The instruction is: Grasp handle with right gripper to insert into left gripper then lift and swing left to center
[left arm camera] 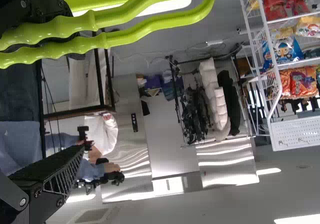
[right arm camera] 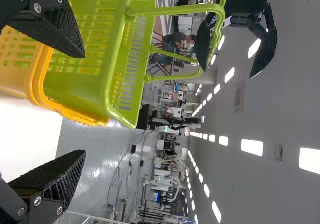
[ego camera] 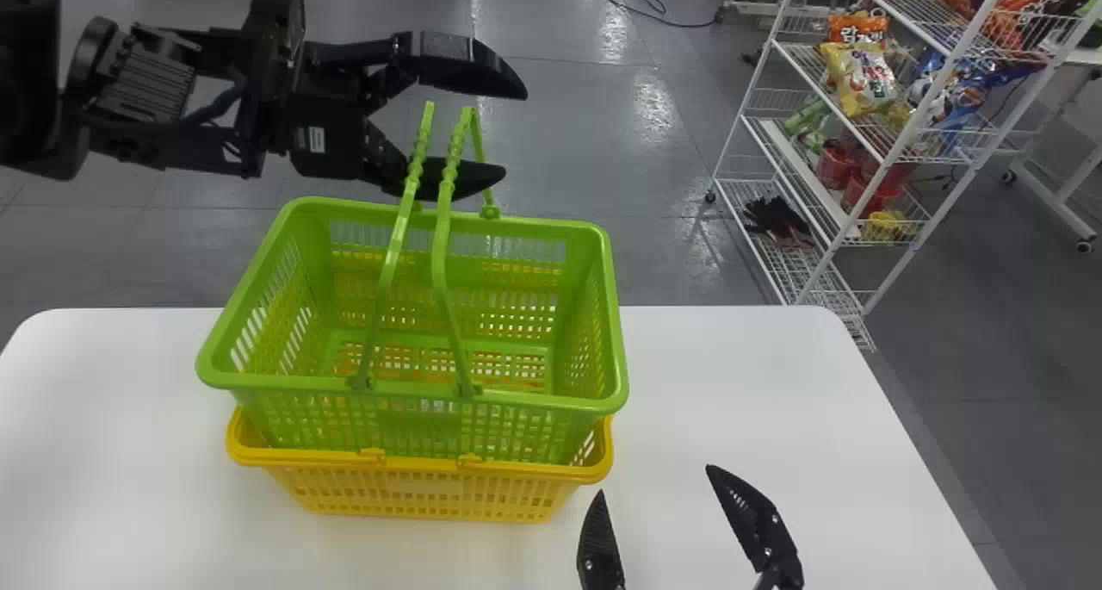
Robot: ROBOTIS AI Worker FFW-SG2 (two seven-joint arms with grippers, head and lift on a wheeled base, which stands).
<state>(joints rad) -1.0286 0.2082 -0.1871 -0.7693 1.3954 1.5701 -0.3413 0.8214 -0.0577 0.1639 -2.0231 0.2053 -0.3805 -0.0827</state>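
The green basket (ego camera: 413, 396) is stacked in a yellow basket (ego camera: 422, 491) on the table, both its handles (ego camera: 443, 228) standing up. At the far side my left gripper (ego camera: 482, 129) stands open, its lower finger right at the raised handle grips. In the left wrist view the green handles (left arm camera: 115, 17) cross near one finger of the left gripper (left arm camera: 55, 104). My right gripper (ego camera: 676, 521) is open at the table's near edge, right of the baskets, holding nothing. In the right wrist view the right gripper (right arm camera: 80, 104) has its fingers wide apart, with the green basket (right arm camera: 112, 49) beyond.
The white table (ego camera: 732, 383) carries the stacked baskets. Behind it to the right stands a white wire shelf (ego camera: 904, 151) with snack bags and red containers. A cable (ego camera: 637, 4) lies on the grey floor at the back.
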